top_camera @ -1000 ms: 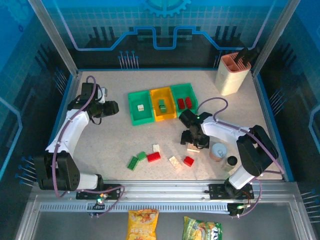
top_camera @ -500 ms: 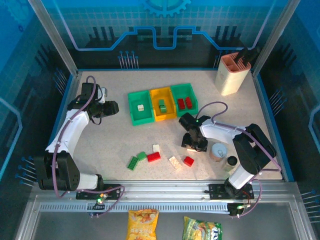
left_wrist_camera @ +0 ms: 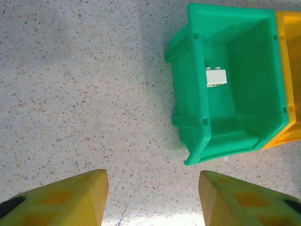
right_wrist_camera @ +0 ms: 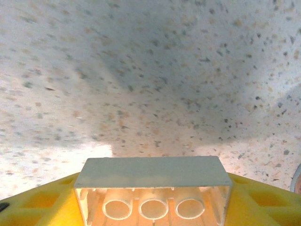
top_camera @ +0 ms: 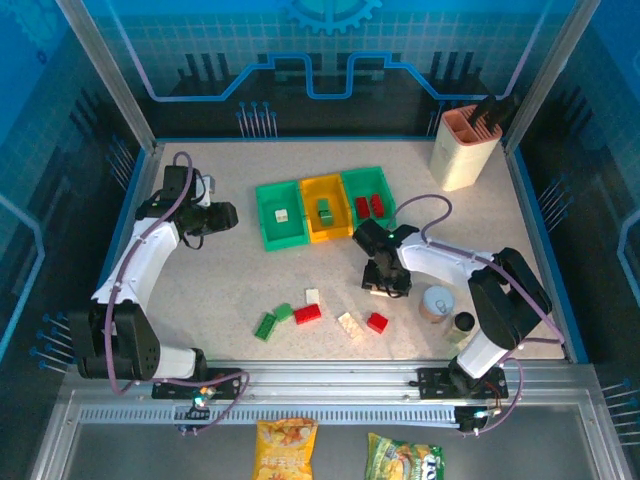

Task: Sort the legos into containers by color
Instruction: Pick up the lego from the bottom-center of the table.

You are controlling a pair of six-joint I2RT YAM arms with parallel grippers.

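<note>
My right gripper (top_camera: 385, 283) is shut on a cream lego (right_wrist_camera: 150, 172), hollow underside towards the camera, wedged between the yellow fingers (right_wrist_camera: 42, 205) just above the table. My left gripper (top_camera: 215, 217) hangs open left of the containers, nothing between its fingers (left_wrist_camera: 56, 197). The left green bin (top_camera: 266, 236) holds a cream brick (left_wrist_camera: 216, 77), the yellow bin (top_camera: 325, 183) a green brick (top_camera: 324, 212), the right green bin (top_camera: 385, 185) two red bricks (top_camera: 370, 206). Loose on the table lie green (top_camera: 265, 325), green (top_camera: 284, 311), red (top_camera: 307, 313), cream (top_camera: 313, 296), cream (top_camera: 350, 323) and red (top_camera: 377, 322) legos.
A tall cream holder with a pink rim (top_camera: 465, 148) stands at the back right. A round can (top_camera: 437, 303) and a small dark cap (top_camera: 462, 322) sit just right of my right gripper. Snack bags (top_camera: 285, 437) lie below the table's front rail.
The right jaws have closed onto the cream lego and the gripper has shifted slightly towards the bins. The left arm has not moved.
</note>
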